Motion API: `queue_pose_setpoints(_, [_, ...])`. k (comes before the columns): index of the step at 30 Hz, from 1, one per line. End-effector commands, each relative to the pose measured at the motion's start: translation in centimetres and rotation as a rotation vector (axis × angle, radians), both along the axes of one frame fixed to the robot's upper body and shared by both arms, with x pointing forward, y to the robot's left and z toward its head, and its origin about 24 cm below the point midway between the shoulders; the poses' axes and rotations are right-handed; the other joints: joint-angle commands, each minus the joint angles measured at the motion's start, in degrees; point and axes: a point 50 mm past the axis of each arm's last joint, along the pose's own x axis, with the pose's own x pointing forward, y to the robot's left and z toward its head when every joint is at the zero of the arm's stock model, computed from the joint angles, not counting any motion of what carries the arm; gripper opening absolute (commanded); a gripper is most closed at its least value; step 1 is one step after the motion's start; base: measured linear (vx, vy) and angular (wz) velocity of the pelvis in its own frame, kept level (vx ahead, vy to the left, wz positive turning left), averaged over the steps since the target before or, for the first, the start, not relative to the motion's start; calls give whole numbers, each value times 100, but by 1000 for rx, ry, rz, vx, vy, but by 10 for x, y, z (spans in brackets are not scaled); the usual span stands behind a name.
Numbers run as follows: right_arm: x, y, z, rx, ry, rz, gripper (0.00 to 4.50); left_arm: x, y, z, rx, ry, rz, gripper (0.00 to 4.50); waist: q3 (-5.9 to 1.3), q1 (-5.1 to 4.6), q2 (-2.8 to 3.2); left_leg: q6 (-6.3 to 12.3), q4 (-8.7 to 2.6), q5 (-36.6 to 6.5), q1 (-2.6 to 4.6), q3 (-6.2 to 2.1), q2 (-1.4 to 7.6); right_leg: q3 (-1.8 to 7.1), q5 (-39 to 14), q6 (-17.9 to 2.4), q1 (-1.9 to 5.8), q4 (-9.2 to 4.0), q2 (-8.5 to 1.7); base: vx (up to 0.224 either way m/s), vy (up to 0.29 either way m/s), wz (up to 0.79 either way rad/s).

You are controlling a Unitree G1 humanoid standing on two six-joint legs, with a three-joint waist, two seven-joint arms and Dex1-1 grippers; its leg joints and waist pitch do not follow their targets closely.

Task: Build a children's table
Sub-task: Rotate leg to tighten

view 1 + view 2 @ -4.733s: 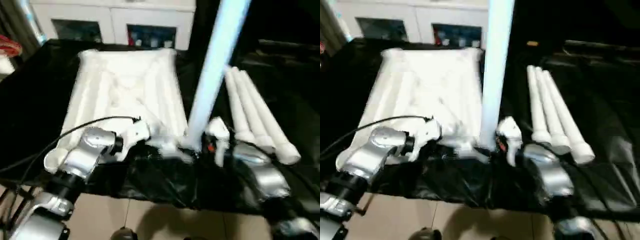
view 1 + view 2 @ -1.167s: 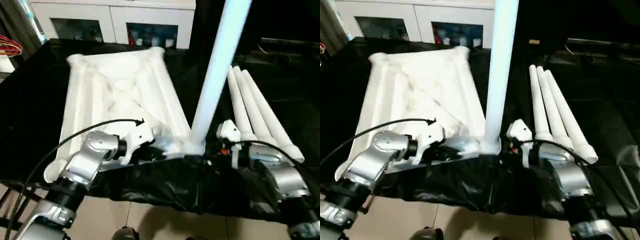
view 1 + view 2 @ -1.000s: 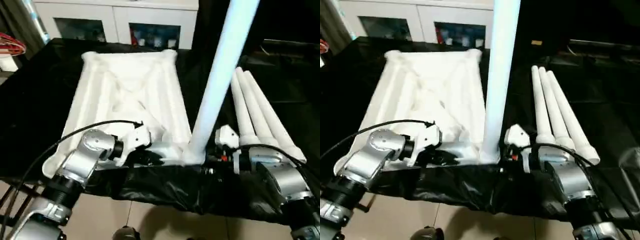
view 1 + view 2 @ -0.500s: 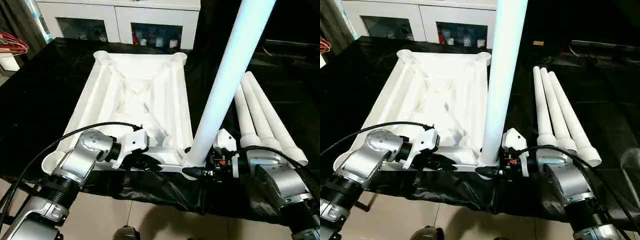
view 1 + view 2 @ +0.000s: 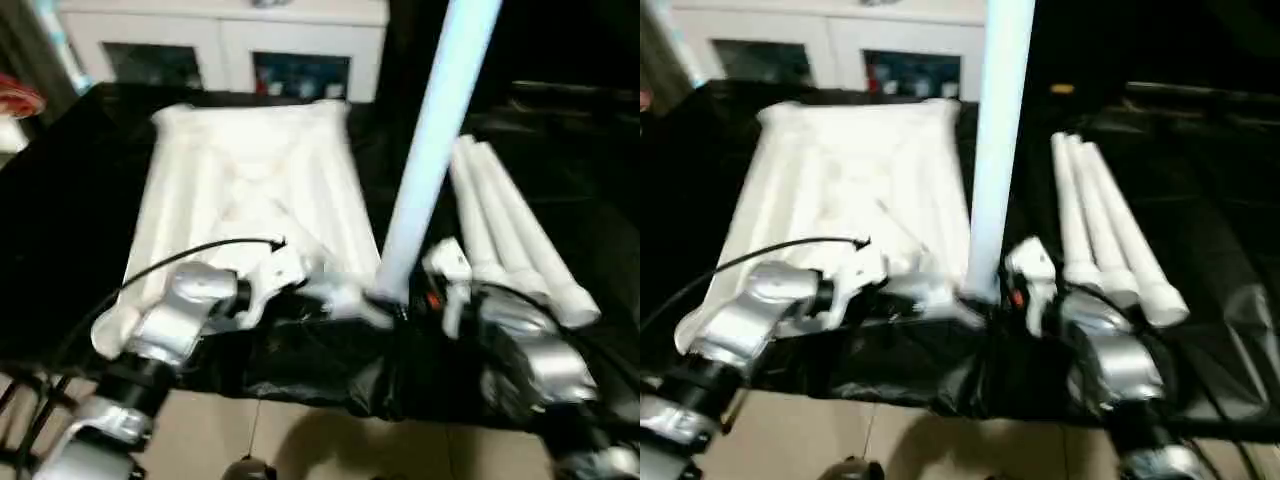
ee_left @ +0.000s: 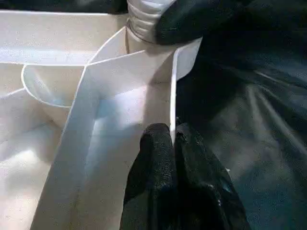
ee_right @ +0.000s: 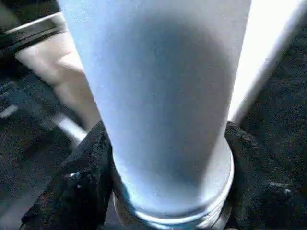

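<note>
A: How does the tabletop (image 5: 250,190) look?

B: White plastic, lying ribbed underside up on the black-covered worktop (image 5: 60,200), rounded sockets at its corners. One white leg (image 5: 995,150) stands upright in the near right socket; three more legs (image 5: 1105,225) lie side by side to its right.

A: And the jaws?

B: The left gripper (image 6: 165,139) has its jaws pinching the tabletop's thin near wall. The right gripper (image 7: 168,158) has its jaws clasping the upright leg's base.

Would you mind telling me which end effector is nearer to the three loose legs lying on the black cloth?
Right. The right end effector grips the standing leg beside the loose legs; the left end effector pinches the tabletop rim, farther away.
</note>
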Motion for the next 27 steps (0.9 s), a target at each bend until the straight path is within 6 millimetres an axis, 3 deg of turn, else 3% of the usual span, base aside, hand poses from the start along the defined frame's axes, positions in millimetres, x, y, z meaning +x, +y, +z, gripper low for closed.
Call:
queue_pose_setpoints(1, [-12, 32, -19, -19, 79, 105, 278, 3, -19, 6, -28, -47, 19, 0, -276, 6, -30, 29, -423, -1720, 67, -113, 213, 256, -2250, -859, 179, -575, -486, 0, 0, 0])
queue_pose_setpoints(2, [-5, 45, -23, -23, 80, 5, 278, 7, -28, 8, -39, -68, 118, 0, -280, 6, -10, 25, -422, -1703, 74, -107, 224, 265, -2166, -881, 165, -560, -486, 0, 0, 0])
queue_pose_setpoints(4, [0, 51, -24, -26, 81, -52, 278, 8, -32, 9, -43, -78, 164, 0, -276, -31, -21, -5, -434, -1620, 38, -117, 212, 249, -2043, -947, 186, -542, -478, 0, 0, 0])
queue_pose_setpoints(6, [8, 62, -28, -34, 89, -158, 278, 9, -42, 10, -54, -92, 235, 0, -297, -63, -4, -31, -421, -1576, 55, -106, 219, 255, -1788, -1028, 169, -521, -470, 0, 0, 0])
queue_pose_setpoints(10, [11, 74, -28, -44, 82, -180, 278, 4, -59, 11, -110, -69, 235, 0, -316, -73, -6, 83, -396, -1360, 24, -90, 190, 252, -1353, -1058, 199, -495, -447, 0, 0, 0])
queue_pose_setpoints(11, [10, 76, -28, -39, 81, -174, 333, 3, -62, 11, -122, -64, 233, 0, -330, -70, -7, 145, -379, -1216, 8, -83, 184, 252, -1115, -1067, 216, -478, -440, 0, 0, 0])
queue_pose_setpoints(12, [10, 78, -27, -2, 92, -157, 333, 2, -66, 12, -138, -59, 225, 0, -323, -72, -32, 213, -374, -1153, 1, -71, 179, 251, -989, -1071, 215, -481, -431, 0, 0, 0])
queue_pose_setpoints(17, [9, 69, -24, -20, 63, -114, 386, -2, -67, 13, -131, -64, 164, 0, -310, -53, -9, 253, -396, -1265, 9, -76, 190, 247, -1277, -999, 212, -512, -441, 0, 0, 0])
queue_pose_setpoints(19, [9, 64, -24, -28, 55, -104, 386, -3, -64, 13, -121, -65, 146, 0, -317, -51, -3, 237, -404, -1293, 11, -84, 201, 248, -1314, -978, 210, -512, -443, 0, 0, 0])
queue_pose_setpoints(27, [2, 34, -15, -30, 7, 47, 386, -9, -42, 9, -71, -48, 11, 0, -350, -37, -2, 419, -359, -977, -9, -68, 194, 236, -621, -1136, 253, -452, -426, 0, 0, 0])
